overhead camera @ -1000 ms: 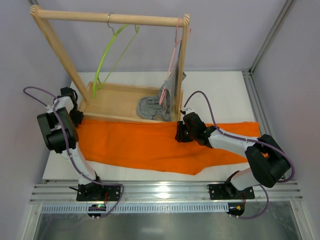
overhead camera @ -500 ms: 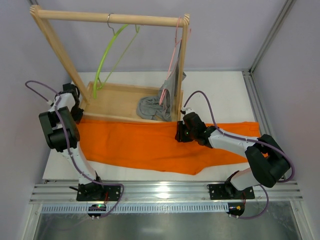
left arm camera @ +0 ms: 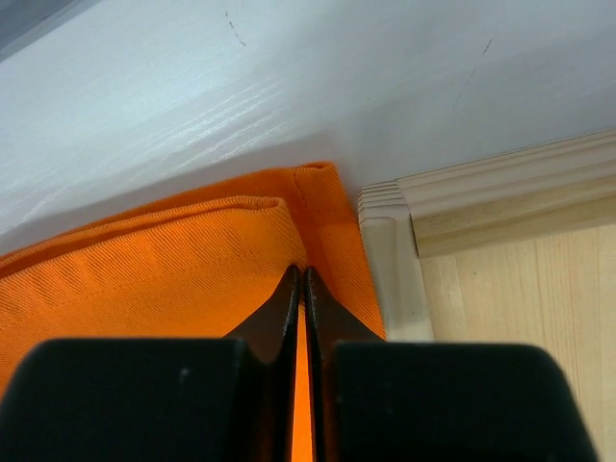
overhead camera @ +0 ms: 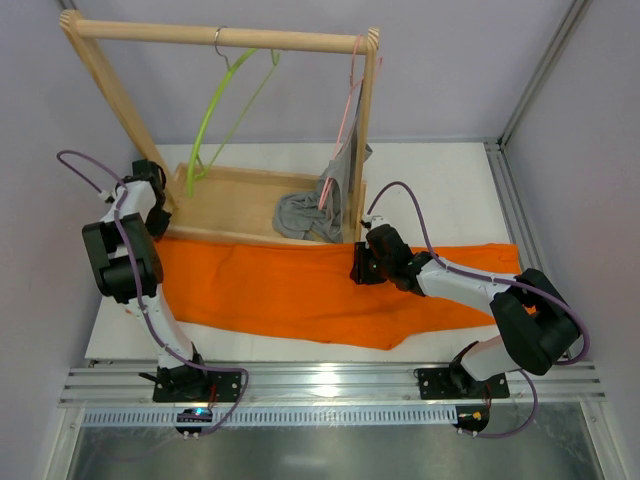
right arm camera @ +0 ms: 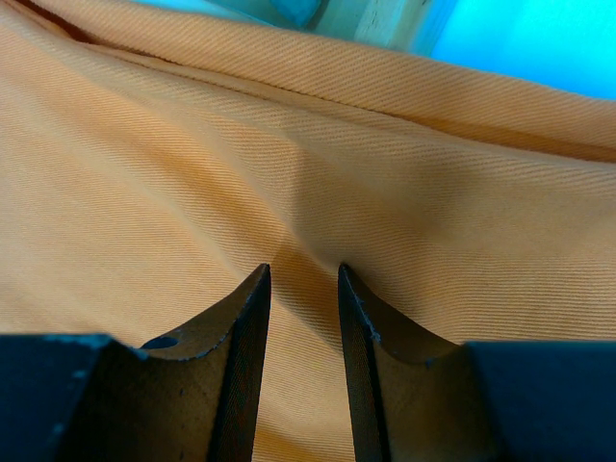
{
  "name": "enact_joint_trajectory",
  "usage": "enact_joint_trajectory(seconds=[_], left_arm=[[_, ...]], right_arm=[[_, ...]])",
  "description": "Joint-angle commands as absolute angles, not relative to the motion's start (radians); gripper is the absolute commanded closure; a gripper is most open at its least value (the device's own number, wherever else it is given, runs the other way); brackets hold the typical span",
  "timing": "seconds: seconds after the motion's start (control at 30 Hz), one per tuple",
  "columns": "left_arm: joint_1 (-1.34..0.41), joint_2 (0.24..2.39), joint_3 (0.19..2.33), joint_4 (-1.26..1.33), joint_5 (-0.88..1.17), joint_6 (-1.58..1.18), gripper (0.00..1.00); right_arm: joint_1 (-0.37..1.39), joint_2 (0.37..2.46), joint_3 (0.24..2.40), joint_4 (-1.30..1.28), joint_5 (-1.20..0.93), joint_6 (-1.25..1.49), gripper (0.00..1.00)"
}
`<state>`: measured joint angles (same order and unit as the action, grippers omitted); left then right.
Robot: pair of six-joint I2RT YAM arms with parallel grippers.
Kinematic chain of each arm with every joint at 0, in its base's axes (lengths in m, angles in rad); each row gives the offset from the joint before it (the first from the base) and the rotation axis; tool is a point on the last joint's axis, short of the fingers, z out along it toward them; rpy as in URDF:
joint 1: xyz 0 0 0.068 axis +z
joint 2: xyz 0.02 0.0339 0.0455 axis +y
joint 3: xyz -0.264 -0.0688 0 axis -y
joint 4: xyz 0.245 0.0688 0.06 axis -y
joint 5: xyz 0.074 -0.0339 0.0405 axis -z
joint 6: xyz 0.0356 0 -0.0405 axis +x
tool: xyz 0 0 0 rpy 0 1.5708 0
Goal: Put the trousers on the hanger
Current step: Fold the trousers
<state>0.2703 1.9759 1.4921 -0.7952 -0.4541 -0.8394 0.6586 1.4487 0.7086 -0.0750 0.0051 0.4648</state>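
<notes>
The orange trousers lie flat across the white table in front of the wooden rack. The lime-green hanger hangs bare from the rack's top bar by its metal hook. My left gripper is at the trousers' far left corner beside the rack's base. In the left wrist view it is shut on the folded edge of the trousers, a sliver of orange showing between its fingers. My right gripper sits on the upper edge near the middle. In the right wrist view it is part open over a raised crease of the trousers.
The wooden rack has a tray-like base, whose corner lies just right of my left fingers. A pink hanger carries a grey garment by the right post. A metal rail runs along the near edge.
My left gripper has shut on the trousers' corner, and the left wrist has shifted a little toward the rack. The right arm and the cloth under it have not moved.
</notes>
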Motion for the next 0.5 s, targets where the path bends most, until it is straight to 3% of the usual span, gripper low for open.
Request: enact_joint_trajectory(seconds=[0.0, 0.47], left_arm=[[0.268, 1.921, 1.528, -0.723, -0.495, -0.844, 0.99], [0.267, 1.908, 1.447, -0.548, -0.439, -0.859, 0.99]], right_arm=[[0.655, 1.45, 0.716, -0.025, 0.015, 0.445, 0.62], [0.655, 1.462, 0.718, -0.023, 0.017, 0.443, 0.62]])
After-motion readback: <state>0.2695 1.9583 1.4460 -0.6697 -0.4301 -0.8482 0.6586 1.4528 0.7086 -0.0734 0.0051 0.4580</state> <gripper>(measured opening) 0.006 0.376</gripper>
